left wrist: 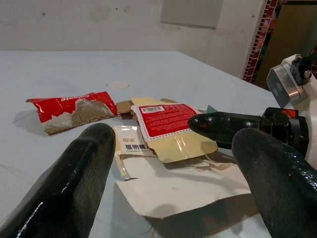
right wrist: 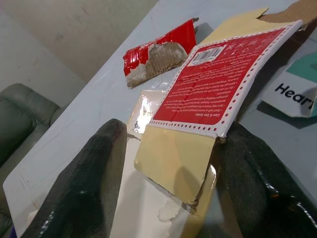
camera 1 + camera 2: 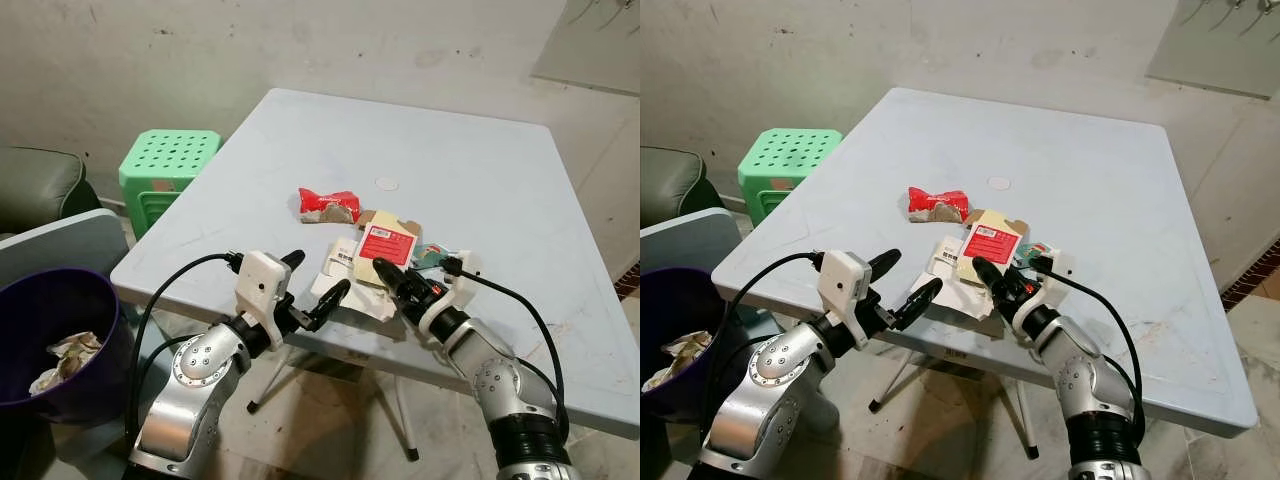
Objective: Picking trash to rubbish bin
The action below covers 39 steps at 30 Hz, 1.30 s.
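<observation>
The table (image 3: 480, 180) is pale blue-grey; at nine o'clock stands a green stool (image 3: 165, 165) dotted with holes. The flattened carton (image 2: 218, 79) is red with white dotted edging and tan flaps, the torn wrapper (image 3: 327, 205) red, and the bin (image 3: 60, 340) purple.

Two silver jointed arms, black cables, white wrist camera housings, long black fingers (image 3: 335, 297)

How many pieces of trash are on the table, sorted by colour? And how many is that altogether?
Red: 2, the crumpled red wrapper and the flattened red-and-yellow cardboard box
White: 2, the white torn paper sheet and the small white printed packet
Teal: 1, the teal-and-white carton scrap
Total: 5
</observation>
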Tool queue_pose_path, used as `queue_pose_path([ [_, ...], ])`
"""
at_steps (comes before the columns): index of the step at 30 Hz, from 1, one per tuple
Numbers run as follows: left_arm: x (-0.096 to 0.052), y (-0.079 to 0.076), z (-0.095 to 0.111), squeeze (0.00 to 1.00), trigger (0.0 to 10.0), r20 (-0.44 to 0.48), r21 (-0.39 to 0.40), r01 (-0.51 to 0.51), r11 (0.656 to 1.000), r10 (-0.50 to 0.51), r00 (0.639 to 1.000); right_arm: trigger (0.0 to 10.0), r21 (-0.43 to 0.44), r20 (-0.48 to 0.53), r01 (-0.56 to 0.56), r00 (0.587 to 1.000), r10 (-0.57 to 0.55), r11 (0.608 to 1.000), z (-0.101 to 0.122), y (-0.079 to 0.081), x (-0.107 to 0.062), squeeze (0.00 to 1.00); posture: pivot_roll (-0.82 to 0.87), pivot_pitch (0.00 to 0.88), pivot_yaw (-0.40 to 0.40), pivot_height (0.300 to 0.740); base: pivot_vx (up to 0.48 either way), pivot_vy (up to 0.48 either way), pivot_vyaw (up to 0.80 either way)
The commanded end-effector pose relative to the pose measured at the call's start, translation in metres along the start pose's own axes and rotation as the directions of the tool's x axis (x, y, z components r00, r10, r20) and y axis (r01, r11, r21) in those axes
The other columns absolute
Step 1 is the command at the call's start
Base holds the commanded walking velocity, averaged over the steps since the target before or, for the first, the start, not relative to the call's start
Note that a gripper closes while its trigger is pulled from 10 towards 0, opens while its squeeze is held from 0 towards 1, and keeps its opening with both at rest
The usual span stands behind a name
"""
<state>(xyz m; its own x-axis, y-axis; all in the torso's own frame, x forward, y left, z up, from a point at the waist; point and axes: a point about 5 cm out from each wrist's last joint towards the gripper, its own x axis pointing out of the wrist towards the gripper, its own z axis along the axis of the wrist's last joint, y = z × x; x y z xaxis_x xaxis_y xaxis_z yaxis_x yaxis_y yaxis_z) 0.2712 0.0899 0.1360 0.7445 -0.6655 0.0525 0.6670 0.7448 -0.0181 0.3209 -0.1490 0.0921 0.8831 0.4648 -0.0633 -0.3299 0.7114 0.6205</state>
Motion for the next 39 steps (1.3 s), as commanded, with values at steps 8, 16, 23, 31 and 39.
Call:
queue_pose_path([
  [8,0.001,0.000,0.005,0.00,10.0,0.009,0.027,-0.005,1.000,0.005,1.000,0.0,0.043,0.021,-0.007,1.000,0.007,0.999,0.004,-0.001,0.001,0.00,0.08,0.079,-0.052,0.715,0.000,0.000,0.00],
  [16,0.000,0.002,0.006,0.00,10.0,0.012,0.033,-0.020,0.999,0.020,1.000,0.0,0.075,0.018,-0.022,1.000,0.021,0.997,-0.004,0.002,0.001,0.00,0.09,0.084,-0.056,0.715,0.000,0.000,0.00],
  [23,-0.003,0.004,0.006,0.00,10.0,0.010,0.040,-0.038,0.998,0.037,0.999,0.0,0.087,0.014,-0.041,0.999,0.040,0.995,-0.008,0.008,0.005,0.00,0.11,0.084,-0.059,0.715,0.000,0.000,0.00],
  [31,-0.005,0.008,0.009,0.00,10.0,0.018,0.042,-0.064,0.997,0.063,0.998,0.0,0.106,0.037,-0.097,0.995,0.094,0.990,-0.007,0.017,0.011,0.00,0.12,0.080,-0.067,0.715,0.000,0.000,0.00],
  [39,-0.004,0.012,0.010,0.00,10.0,0.024,0.047,-0.079,0.996,0.078,0.997,0.0,0.083,0.085,-0.164,0.984,0.157,0.983,0.002,0.028,0.014,0.00,0.13,0.066,-0.066,0.715,0.000,0.000,0.00],
])
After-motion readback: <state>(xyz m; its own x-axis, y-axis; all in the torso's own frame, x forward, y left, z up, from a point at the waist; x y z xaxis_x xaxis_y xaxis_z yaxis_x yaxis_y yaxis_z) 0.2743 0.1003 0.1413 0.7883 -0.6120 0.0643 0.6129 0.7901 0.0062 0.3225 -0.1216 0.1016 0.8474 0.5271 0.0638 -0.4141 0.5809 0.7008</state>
